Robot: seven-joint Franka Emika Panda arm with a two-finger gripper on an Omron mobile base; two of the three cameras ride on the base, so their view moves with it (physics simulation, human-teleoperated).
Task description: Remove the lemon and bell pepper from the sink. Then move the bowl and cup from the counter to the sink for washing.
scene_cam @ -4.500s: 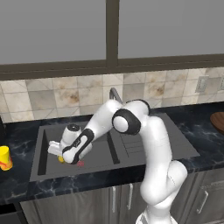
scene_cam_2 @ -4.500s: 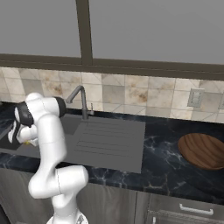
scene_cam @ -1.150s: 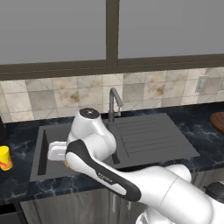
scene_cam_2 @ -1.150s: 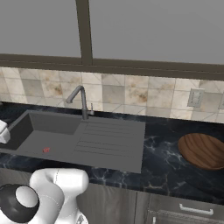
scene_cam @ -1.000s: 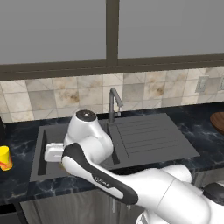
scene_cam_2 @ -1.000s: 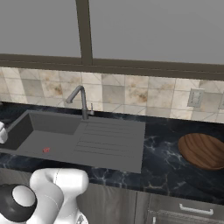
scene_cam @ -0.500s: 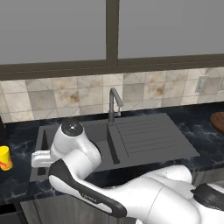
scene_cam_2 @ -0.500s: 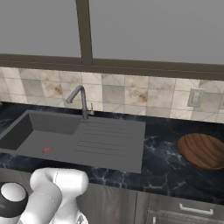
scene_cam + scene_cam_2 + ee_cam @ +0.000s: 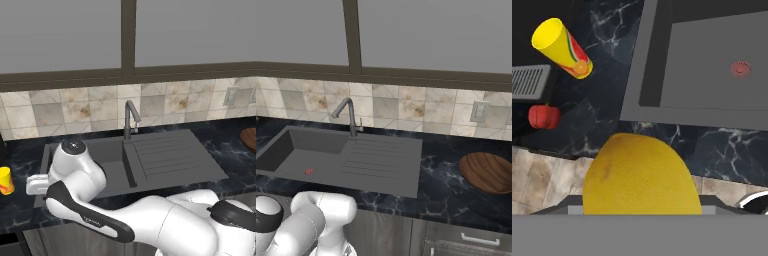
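A home kitchen: a dark grey sink [image 9: 316,162] with ribbed drainboard and curved faucet [image 9: 346,114] set in a black marble counter [image 9: 441,187], beige tiled backsplash [image 9: 90,110], a window [image 9: 406,35] above, cabinet drawers [image 9: 466,240] beneath.

One lemon [image 9: 642,175] is sitting right at the gripper, with one cup [image 9: 562,48], one bell pepper [image 9: 544,116], one sink [image 9: 712,65] and one bowl [image 9: 488,172] lying beyond it.

Base views flank the sink [image 9: 165,155], hand view close, perhaps straight down
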